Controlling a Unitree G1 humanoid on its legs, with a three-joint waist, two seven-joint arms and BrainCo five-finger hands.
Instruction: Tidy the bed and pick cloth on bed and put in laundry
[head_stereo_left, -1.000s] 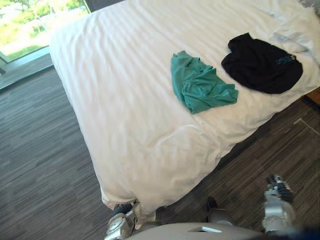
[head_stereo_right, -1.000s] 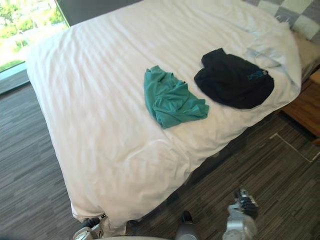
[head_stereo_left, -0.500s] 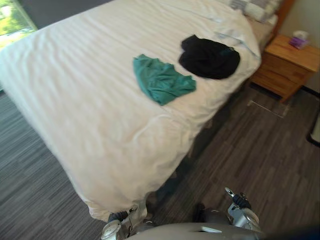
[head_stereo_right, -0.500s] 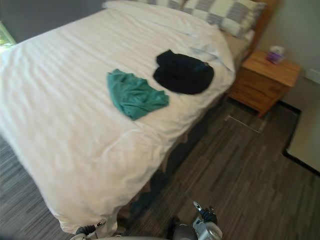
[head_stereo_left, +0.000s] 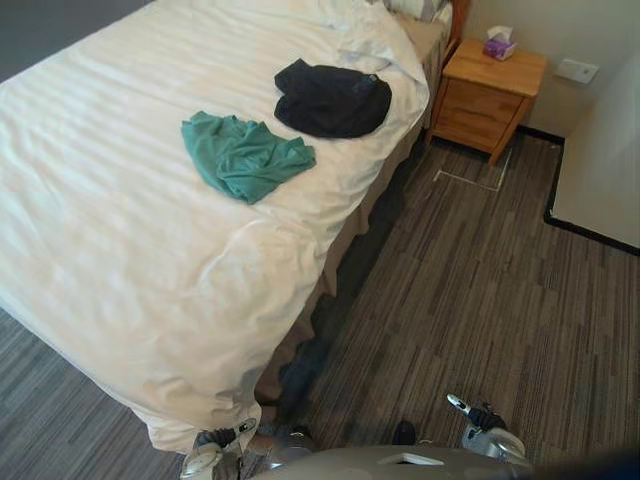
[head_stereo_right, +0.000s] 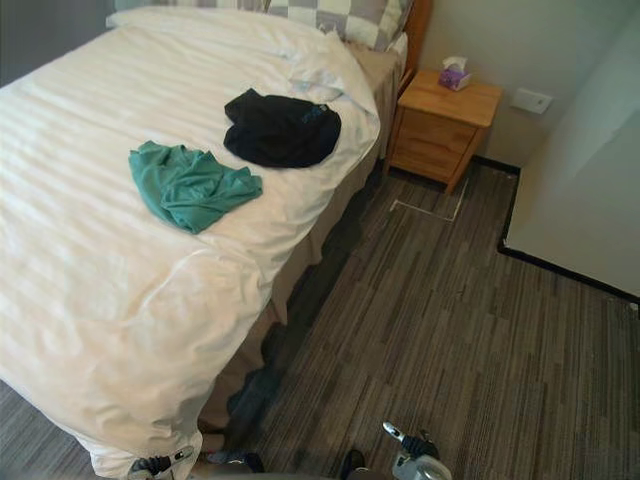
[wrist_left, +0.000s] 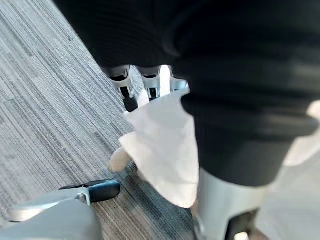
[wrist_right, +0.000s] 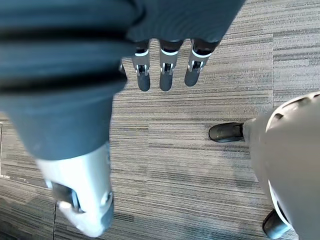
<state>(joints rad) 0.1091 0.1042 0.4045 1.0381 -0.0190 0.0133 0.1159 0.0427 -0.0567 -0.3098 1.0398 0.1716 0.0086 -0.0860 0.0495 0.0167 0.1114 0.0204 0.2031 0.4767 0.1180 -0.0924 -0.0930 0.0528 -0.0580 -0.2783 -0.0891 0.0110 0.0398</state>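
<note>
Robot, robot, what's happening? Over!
Left hand open by white duvet corner, right hand open over floor. Crumpled teal cloth and black cloth lie on duvet, untouched. Nothing blocks them.

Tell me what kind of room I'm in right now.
A bedroom, possibly a hotel room: a large bed with a white duvet, grey-and-white checked pillows at its head, and a small wooden nightstand beside it carrying a tissue box.

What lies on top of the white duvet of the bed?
A crumpled green garment and a black garment lie side by side on the duvet. What is under them is covered.
</note>
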